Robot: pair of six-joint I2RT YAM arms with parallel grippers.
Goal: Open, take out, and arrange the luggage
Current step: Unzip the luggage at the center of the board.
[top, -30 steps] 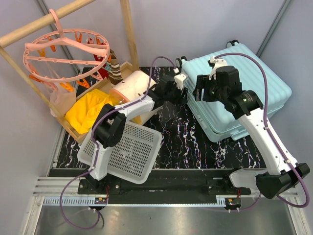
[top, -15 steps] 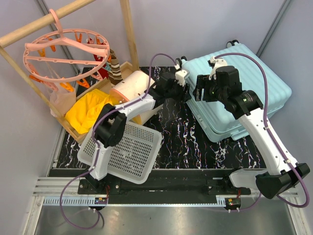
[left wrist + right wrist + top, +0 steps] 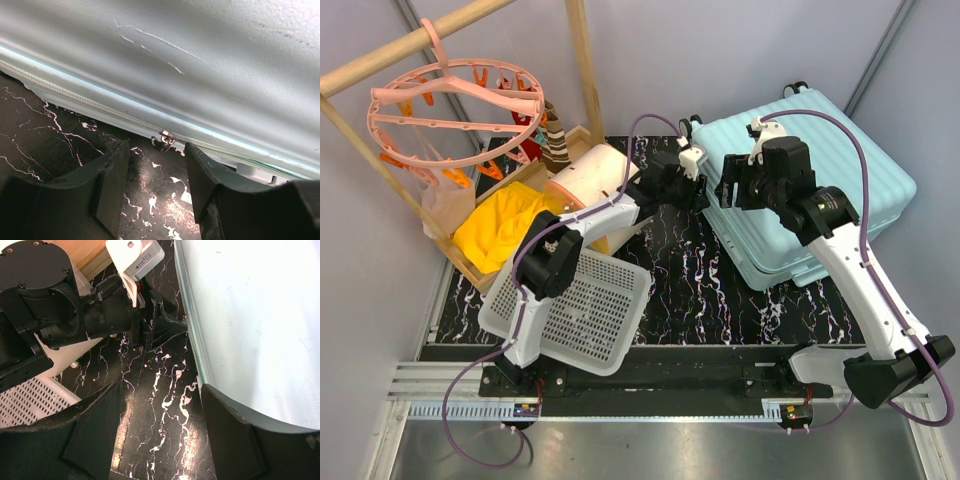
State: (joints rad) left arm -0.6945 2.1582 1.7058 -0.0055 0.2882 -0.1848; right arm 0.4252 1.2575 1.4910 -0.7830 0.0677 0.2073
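Both jaws stand released by the left edge of the flat luggage point(image 3: 880, 180), its wheels point(image 3: 696, 121) at the far end, a white basket point(image 3: 590, 310) well apart at the left.

Where the view gives out along the seam

From the left wrist the luggage point(image 3: 200, 60) runs off the top and both sides, and its zip pull point(image 3: 164, 142) is a small dark blur just beyond the left gripper point(image 3: 157, 155) (touching or not, no telling). From above, that gripper's tips show beside its own wrist camera point(image 3: 692, 158), and the right arm point(image 3: 840, 240) covers part of the luggage's top. In the right wrist view the basket point(image 3: 30, 400) is cropped at the left edge.
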